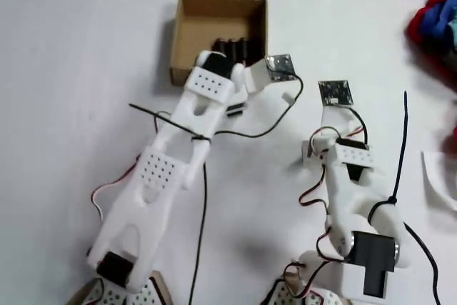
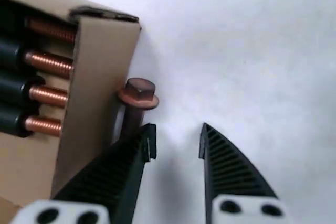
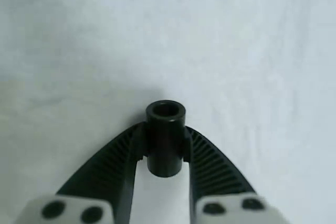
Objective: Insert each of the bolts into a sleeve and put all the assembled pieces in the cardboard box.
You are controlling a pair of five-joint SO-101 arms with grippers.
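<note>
Looking down over a white counter (image 1: 71, 69) w/ two white robot arms side by side. Nearest, the right end effector (image 3: 165, 132) is clenched on a short black sleeve (image 3: 166, 156). The sleeve is held lengthwise btw. two ribbed black fingers, open bore at its outer end, over bare counter. Farther out & to the left, the left arm stretches toward the cardboard box (image 1: 214, 19). The left end effector (image 2: 177, 129) is released, jaws apart w/ nothing btw. them, hovering by the box's outer corner. A copper bolt (image 2: 135, 103) sits just beside the box's outside wall, not in it, w/ its hex-flange head pointing away from the end effector. One fingertip is right next to its shank; contact can't be told. Inside the box, four assembled pieces (image 2: 44, 95) lie side by side in a row: black sleeves w/ copper threaded ends sticking out. Beyond, at the counter's far right edge, sits a red & blue cloth bundle (image 1: 432, 16).
</note>
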